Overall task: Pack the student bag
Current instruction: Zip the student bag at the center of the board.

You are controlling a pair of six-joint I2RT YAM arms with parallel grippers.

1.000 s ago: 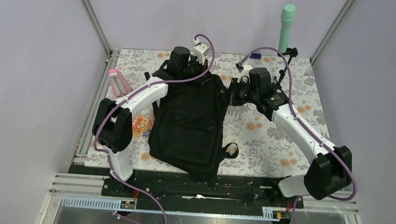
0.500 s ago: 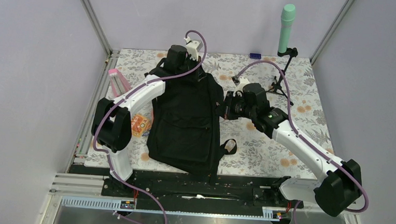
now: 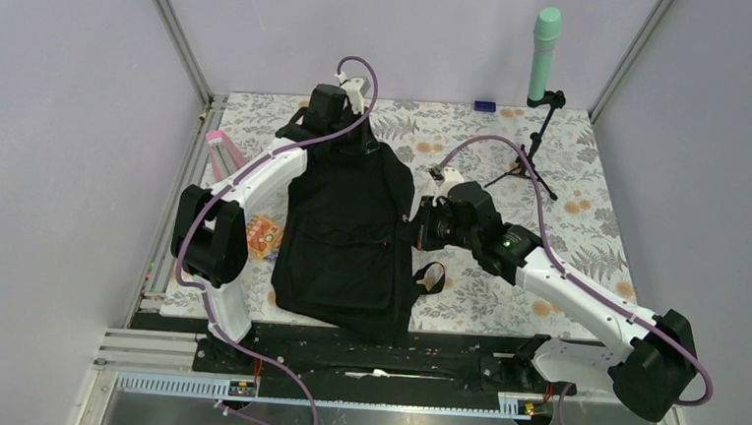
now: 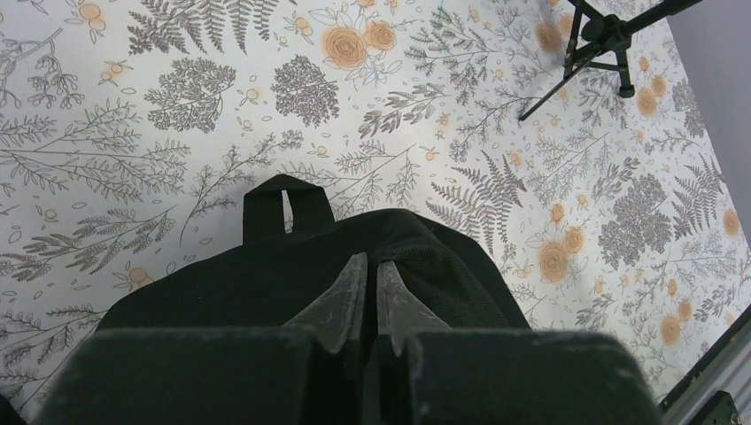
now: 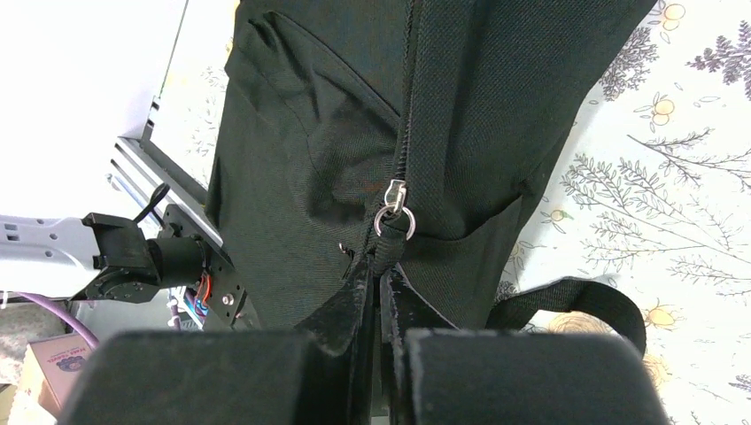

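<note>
Backpack zipping, seen from above: the student bag (image 3: 346,230) lies flat on the floral cloth (image 3: 570,205) between the two arms. Within the last second the right gripper (image 3: 413,233) has travelled down the bag's right edge toward the near side, while the left gripper (image 3: 345,140) has stayed at the bag's far end. This looks like the zip being drawn open, which would put the packing near its start. An orange packet (image 3: 267,235) and a pink item (image 3: 223,154) sit left of the bag. A mint cylinder (image 3: 545,41) on a tripod (image 3: 533,153) stands at the far right, inside plain lilac walls and an aluminium frame.

Left wrist: the left gripper (image 4: 370,266) is pressed together, pinching black fabric just behind the carry loop (image 4: 285,199), with patterned cloth beyond.

Right wrist: the right gripper (image 5: 379,270) is clamped on the tab hanging from the ringed zip pull (image 5: 394,211). The zip line runs on beyond it, and a strap (image 5: 576,297) curls onto the cloth.
</note>
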